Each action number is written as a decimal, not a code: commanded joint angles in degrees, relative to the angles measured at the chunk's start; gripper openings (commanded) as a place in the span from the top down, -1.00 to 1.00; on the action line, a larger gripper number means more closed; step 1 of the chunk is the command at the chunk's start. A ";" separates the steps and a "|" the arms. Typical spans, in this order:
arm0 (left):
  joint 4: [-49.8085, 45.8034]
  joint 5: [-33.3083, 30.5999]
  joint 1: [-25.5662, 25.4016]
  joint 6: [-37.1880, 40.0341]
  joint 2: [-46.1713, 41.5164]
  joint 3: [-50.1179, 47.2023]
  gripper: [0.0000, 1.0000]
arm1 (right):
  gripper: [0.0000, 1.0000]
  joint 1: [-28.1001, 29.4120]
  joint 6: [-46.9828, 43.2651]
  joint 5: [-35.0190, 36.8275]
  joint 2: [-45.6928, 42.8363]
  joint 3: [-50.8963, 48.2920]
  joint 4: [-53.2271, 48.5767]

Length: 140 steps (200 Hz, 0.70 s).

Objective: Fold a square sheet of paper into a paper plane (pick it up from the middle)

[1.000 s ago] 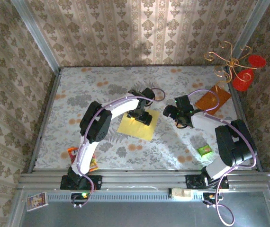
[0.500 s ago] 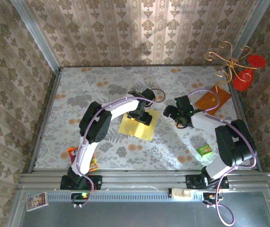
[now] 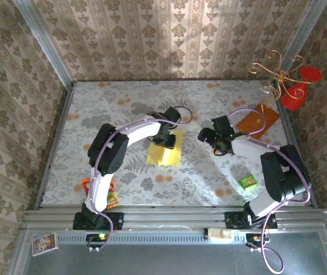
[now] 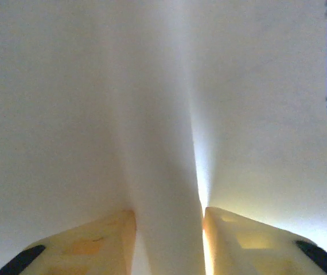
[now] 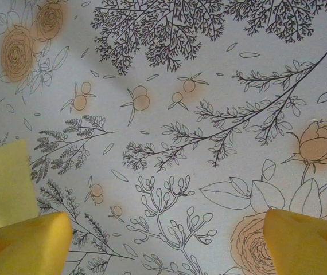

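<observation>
The left gripper [image 4: 168, 220] is pinching the square sheet of paper [image 3: 166, 153], bunching it narrower for pickup; the right gripper [image 5: 166, 229], at 3 o'clock, is waiting open.

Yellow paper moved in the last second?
Yes. The yellow paper has narrowed: its right edge drew left, away from the orange board, toward the left end effector pinching its middle.
</observation>
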 commanded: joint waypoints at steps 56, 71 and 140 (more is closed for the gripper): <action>24.79 24.24 13.80 -9.74 -18.65 -18.86 0.52 | -0.75 -0.28 1.62 0.93 -1.71 0.89 -0.35; 29.89 28.78 14.38 -12.47 -20.49 -20.85 0.53 | -0.75 -0.34 1.98 0.48 -2.14 0.99 -0.48; 53.14 40.74 12.31 -28.42 -18.84 -27.28 0.53 | -0.75 -0.32 3.17 -1.26 -3.82 0.76 0.50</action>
